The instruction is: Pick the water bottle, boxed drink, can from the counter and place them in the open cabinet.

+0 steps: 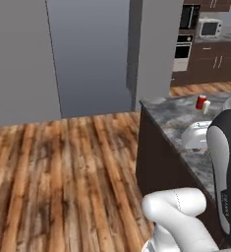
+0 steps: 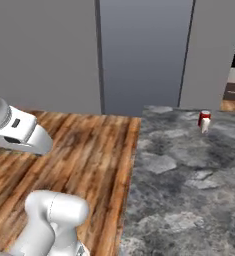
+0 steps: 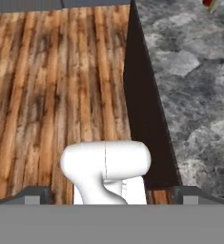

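Counter (image 2: 189, 170) of grey marbled stone runs beside a wood plank floor (image 1: 63, 172). Can (image 1: 201, 102), red, stands upright near the counter's far end, with the pale boxed drink (image 1: 206, 107) touching or just beside it. Gripper (image 3: 111, 196) hangs above the floor beside the counter, well apart from both items, jaws spread wide and holding nothing.
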Available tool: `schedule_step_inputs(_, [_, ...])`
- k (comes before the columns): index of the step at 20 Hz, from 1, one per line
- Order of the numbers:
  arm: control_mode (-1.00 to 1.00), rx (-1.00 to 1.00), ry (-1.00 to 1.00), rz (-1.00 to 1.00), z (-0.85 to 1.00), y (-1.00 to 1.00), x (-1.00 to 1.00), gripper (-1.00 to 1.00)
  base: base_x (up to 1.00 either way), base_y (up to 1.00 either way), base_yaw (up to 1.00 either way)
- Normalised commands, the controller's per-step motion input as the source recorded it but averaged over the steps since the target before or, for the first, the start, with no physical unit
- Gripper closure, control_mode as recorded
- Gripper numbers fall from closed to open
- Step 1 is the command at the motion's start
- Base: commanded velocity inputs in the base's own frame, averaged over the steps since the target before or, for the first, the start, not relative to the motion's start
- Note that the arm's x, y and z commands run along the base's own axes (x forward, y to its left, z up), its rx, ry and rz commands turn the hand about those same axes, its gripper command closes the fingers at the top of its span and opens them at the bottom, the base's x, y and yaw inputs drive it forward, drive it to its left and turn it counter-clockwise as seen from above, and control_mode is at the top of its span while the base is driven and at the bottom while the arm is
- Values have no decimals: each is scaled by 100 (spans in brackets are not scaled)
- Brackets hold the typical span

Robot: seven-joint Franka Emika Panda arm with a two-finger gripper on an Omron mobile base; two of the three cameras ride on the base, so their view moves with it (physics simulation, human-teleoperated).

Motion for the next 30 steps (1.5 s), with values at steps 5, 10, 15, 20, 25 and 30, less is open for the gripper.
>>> schedule_step_inputs(5, [100, 0, 0, 0, 0, 0, 0, -100, 30, 12, -82])
schedule_step_inputs(10, [100, 0, 0, 0, 0, 0, 0, -100, 32, 18, -82])
schedule_step_inputs(15, [100, 0, 0, 0, 0, 0, 0, -100, 35, 16, -83])
schedule_step_inputs(20, [100, 0, 0, 0, 0, 0, 0, -100, 61, 24, -78])
schedule_step_inputs(25, [100, 0, 0, 0, 0, 0, 0, -100, 79, 39, -73])
schedule_step_inputs(30, [100, 0, 0, 0, 0, 0, 0, -100, 90, 64, -60])
